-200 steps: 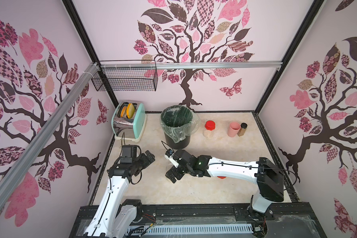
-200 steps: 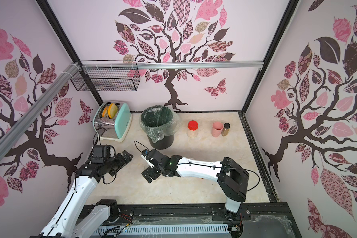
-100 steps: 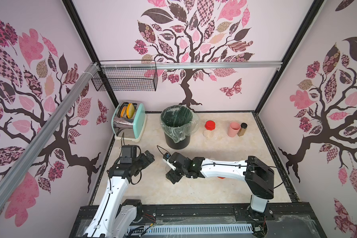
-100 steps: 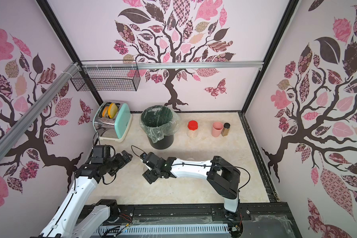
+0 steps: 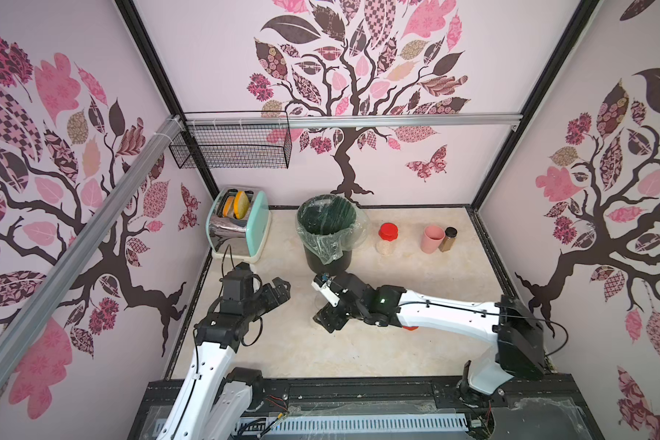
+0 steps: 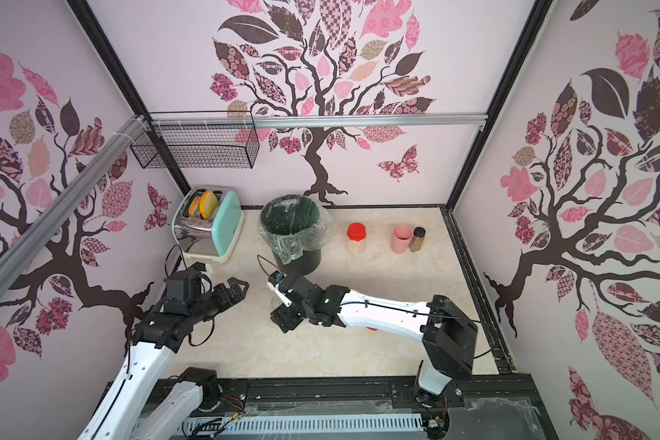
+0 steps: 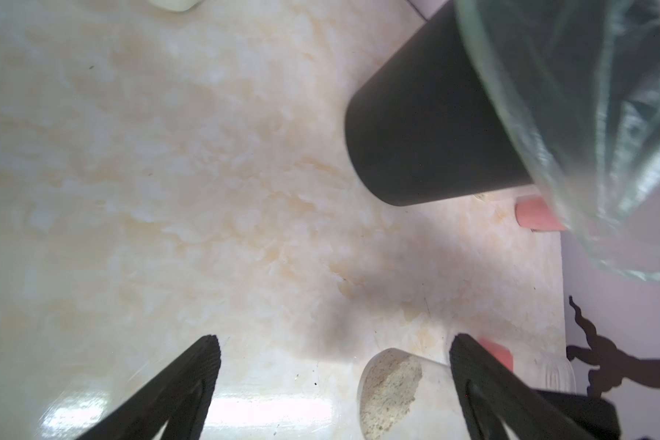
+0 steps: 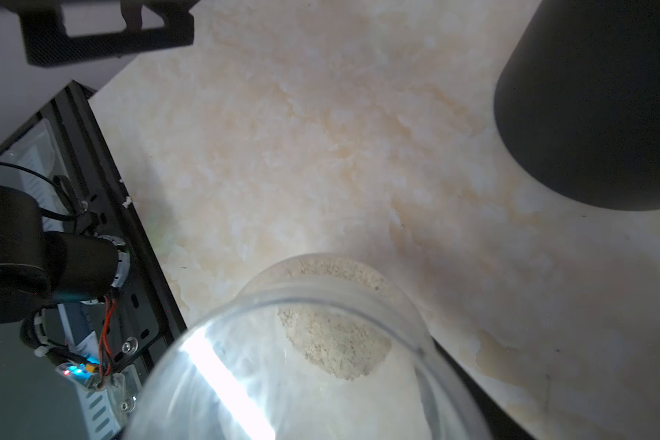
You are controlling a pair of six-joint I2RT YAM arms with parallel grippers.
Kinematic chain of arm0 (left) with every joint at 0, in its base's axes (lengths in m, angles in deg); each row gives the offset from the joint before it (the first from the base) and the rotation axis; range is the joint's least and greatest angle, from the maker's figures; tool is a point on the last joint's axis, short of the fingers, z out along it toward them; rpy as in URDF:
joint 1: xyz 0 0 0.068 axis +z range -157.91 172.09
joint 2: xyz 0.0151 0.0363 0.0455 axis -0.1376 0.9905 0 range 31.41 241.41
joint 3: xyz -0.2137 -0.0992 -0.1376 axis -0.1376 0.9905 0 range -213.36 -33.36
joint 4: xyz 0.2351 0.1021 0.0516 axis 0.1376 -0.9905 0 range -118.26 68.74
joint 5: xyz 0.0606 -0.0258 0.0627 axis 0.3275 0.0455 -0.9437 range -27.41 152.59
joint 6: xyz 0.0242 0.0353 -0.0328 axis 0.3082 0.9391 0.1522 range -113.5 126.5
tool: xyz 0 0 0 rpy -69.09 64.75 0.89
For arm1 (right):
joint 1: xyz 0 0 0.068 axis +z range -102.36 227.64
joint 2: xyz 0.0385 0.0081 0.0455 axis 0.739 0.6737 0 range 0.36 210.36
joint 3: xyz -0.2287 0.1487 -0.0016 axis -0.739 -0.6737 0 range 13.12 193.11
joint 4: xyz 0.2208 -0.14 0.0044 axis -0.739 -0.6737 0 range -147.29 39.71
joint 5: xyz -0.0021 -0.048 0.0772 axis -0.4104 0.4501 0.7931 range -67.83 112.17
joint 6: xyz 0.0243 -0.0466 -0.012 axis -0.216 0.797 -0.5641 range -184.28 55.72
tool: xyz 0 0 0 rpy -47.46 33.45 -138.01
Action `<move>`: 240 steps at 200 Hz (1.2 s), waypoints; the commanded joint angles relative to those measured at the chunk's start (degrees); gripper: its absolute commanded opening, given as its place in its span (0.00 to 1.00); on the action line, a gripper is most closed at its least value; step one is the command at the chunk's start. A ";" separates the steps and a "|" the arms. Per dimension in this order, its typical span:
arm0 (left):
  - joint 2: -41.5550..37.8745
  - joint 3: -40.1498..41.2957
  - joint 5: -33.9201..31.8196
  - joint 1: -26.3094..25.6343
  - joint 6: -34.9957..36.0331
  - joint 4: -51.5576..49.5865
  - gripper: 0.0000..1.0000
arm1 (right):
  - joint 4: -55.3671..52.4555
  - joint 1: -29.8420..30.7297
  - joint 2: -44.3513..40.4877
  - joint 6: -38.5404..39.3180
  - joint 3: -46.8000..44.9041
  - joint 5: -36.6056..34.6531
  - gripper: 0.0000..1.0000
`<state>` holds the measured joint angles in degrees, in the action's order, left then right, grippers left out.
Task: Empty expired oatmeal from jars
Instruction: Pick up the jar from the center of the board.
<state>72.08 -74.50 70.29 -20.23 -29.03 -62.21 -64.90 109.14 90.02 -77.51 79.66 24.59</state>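
**Jar in hand at the bin.** Your right claw [image 5: 322,304] gripped the clear jar [image 8: 321,362] near its top, on the near side of the black bin [image 5: 340,261], with the arm stretched low over the tabletop [image 5: 359,354]. The oatmeal [image 8: 332,343] lay heaped against one side of the jar's bottom. Whether the base touched the tabletop could not be told. Your left claw [image 5: 281,292] hung wide open and empty nearby, and the jar showed between its fingers [image 7: 191,381] in the left wrist view. Another red lid [image 7: 498,352] showed under your right arm, to the right of the gripped jar. A red-lidded jar [image 5: 387,238] holding a low layer of oatmeal stood upright beside the bin. A pink cup [image 5: 431,238] and a brown bottle [image 5: 447,240] stood side by side further along. A toaster [image 5: 241,224] sat in the back corner.
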 commanded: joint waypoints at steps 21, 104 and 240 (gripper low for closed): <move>-2.85 -0.91 -16.37 -20.32 4.56 9.38 0.98 | 0.07 -7.93 -9.69 -2.37 -5.61 6.37 0.68; 2.19 4.35 -34.08 -54.09 24.28 25.77 0.98 | -2.67 -20.12 -21.05 -1.96 -8.70 21.19 0.69; 1.93 12.10 -28.93 -54.55 37.00 40.83 0.90 | -1.34 -20.71 -21.05 -7.11 -5.15 39.10 0.70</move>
<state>73.08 -62.18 42.07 -74.67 5.66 -24.87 -67.59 88.44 68.56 -83.04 71.70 59.19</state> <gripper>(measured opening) 0.914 0.771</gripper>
